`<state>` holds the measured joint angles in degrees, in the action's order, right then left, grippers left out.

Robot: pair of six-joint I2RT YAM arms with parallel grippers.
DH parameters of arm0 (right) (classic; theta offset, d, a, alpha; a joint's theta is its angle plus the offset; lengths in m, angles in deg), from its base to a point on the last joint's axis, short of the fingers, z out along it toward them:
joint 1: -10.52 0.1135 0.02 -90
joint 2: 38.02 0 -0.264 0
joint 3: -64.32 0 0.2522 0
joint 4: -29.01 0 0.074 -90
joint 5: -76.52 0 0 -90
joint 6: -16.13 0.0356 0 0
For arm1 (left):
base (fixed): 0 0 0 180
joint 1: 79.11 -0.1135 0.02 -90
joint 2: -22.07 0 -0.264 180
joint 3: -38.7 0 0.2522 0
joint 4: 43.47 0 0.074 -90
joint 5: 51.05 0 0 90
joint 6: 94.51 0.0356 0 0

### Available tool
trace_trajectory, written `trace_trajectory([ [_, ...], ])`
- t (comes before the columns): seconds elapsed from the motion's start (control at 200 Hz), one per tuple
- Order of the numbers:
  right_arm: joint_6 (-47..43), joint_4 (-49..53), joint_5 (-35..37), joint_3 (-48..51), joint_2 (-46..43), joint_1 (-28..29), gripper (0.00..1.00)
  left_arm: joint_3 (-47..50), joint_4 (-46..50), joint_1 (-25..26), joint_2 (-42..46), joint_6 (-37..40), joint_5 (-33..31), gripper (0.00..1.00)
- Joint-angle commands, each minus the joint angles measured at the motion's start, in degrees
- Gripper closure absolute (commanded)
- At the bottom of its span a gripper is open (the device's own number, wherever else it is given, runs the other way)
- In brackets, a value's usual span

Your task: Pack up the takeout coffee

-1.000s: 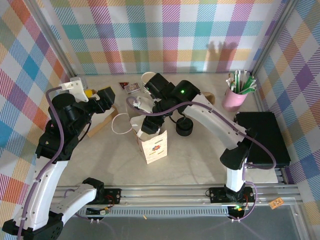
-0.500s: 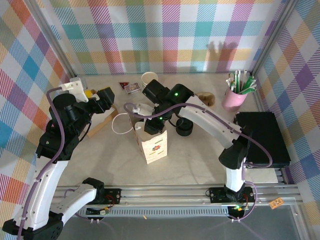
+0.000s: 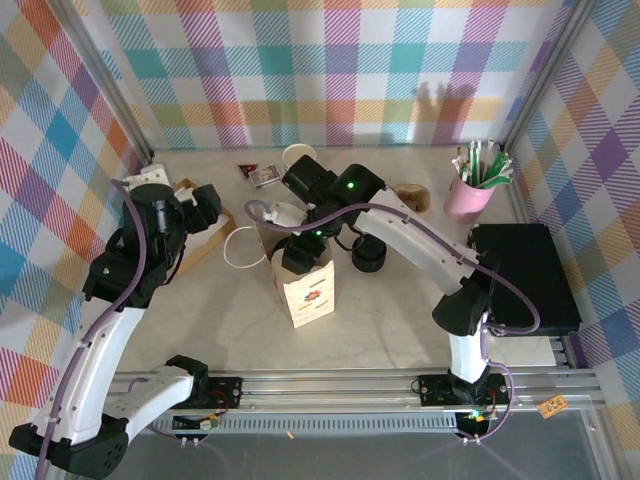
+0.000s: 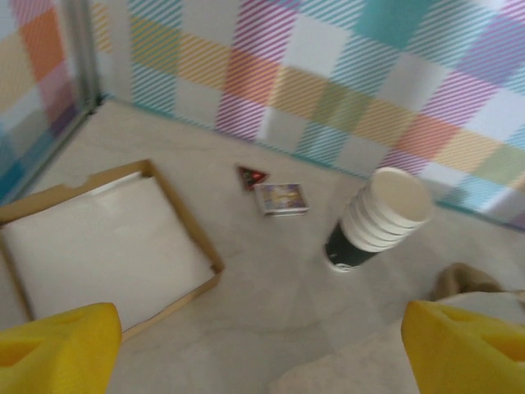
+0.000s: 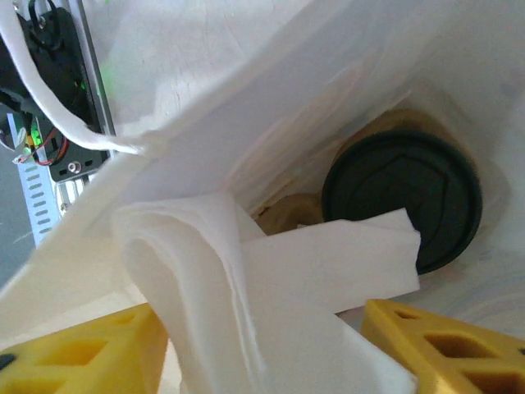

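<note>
The mouth of the paper bag is blocked from above by the right gripper. Inside, the lidded cup fills one side while a folded napkin lies across the middle, leaving little room between the walls. Outside, the stack of black lids stands close on the bag's right and the cardboard tray lies to its left. Bare table lies open in front of the bag and between the tray and the stack of cups, apart from small packets by the wall.
</note>
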<state>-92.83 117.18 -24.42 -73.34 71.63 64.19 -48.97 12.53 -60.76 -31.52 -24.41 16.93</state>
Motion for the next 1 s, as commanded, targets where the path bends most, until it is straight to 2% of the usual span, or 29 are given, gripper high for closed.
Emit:
trace_trajectory([
  [0.0, 1.07, 0.07, -0.78, -2.75, -3.91, 0.38, 0.3, -1.83, 5.98, -0.68, -1.37, -3.4, -8.63, 0.12],
  [0.145, 1.12, -2.44, 0.09, -0.99, -7.31, 0.3, 0.23, -2.23, 7.28, -1.61, -3.83, -5.24, -11.55, 0.12],
  [0.24, 3.5, -6.38, 4.01, -0.7, -8.37, 0.13, 0.2, -2.36, 7.79, -2.97, -6.22, -6.62, -12.48, 0.12],
  [0.29, 5.56, -7.72, 4.35, -2.44, -7.64, -0.27, 0.24, -2.78, 8.45, -3.8, -7.59, -7.86, -12.87, 0.12],
  [0.36, 7.58, -7.61, 5.75, -5.7, -4.63, -0.71, 0.35, -3.08, 8.31, -4.89, -9.33, -8.55, -12.2, 0.13],
  [0.415, 8.18, -5.19, 7.51, -9.83, -0.92, -0.8, 0.42, -3.39, 8.06, -5.23, -10.48, -8.83, -12.12, 0.13],
  [0.48, 8.67, 0.39, 9.02, -17.03, 4.48, -0.76, 0.46, -3.77, 7.99, -5.55, -11.75, -9.11, -12.02, 0.13],
  [0.535, 9.62, 3.41, 10.26, -21.78, 8.03, -0.76, 0.47, -4.24, 8.4, -5.93, -12.88, -9.24, -12.23, 0.13],
  [0.705, 12.66, 1.17, 10.64, -19.54, 7.69, -0.61, 0.45, -6.42, 12.05, -8.85, -18.86, -11.93, -12.72, 0.12],
  [0.995, 15.26, 4.15, 12.24, -19.12, 8.29, 0.73, 0.44, -4.4, 8.24, -15.18, -26.4, -13.48, -5.73, 0.12],
])
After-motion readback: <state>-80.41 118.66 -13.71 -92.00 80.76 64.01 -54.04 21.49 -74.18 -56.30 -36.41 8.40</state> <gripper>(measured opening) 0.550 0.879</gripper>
